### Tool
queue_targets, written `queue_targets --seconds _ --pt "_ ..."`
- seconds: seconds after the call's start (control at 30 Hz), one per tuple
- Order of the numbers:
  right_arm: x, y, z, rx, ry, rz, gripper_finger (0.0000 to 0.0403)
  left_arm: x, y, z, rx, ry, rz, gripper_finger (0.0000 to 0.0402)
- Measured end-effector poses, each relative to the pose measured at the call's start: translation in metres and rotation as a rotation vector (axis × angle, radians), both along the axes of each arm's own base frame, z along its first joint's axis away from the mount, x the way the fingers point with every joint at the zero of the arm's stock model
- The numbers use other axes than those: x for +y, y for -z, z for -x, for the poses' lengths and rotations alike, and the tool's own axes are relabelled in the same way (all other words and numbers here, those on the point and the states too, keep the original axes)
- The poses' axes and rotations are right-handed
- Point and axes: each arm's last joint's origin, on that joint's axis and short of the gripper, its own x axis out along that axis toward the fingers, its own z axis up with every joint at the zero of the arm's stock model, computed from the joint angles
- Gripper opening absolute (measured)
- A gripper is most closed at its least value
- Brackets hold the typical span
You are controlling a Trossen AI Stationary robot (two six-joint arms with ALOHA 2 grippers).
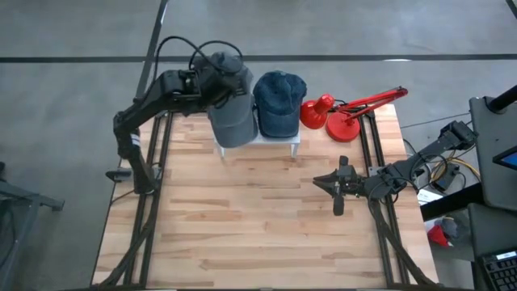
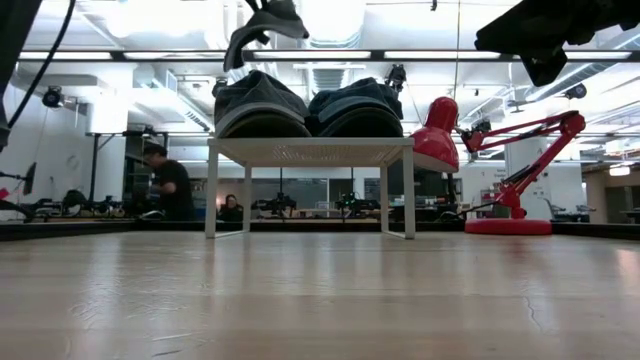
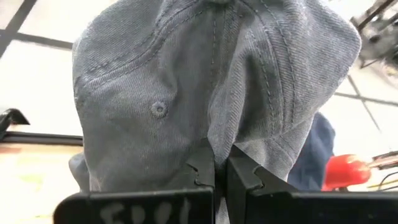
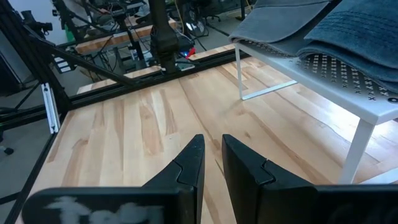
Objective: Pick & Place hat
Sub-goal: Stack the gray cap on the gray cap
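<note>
A grey hat (image 3: 186,81) is lifted above the white rack (image 1: 260,142) at the table's far edge, with my left gripper (image 3: 221,152) shut on it; in the low view it shows high over the rack (image 2: 262,25). On the rack rest another grey hat (image 2: 258,105) and a blue hat (image 1: 279,101), side by side on their undersides. My right gripper (image 4: 212,143) waits near the table's right edge, its fingers a narrow gap apart with nothing between them. My left gripper pinches a fold of the grey hat's crown cloth (image 3: 217,134) between its two fingers, below a stitched eyelet. The fingers slant down from the table's left side. The hat is lifted clear, above the rack and the hat lying there.
A red desk lamp (image 1: 347,113) stands at the far right, right of the rack. The wooden table top (image 1: 258,226) in front of the rack is bare. People sit at desks in the room beyond (image 2: 170,185).
</note>
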Motion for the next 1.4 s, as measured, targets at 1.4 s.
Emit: queue_targets --seconds 1.4 --pt "0.000 0.000 0.000 -0.004 0.004 -0.018 0.0052 0.008 -0.002 0.016 0.001 -0.052 0.033 0.0005"
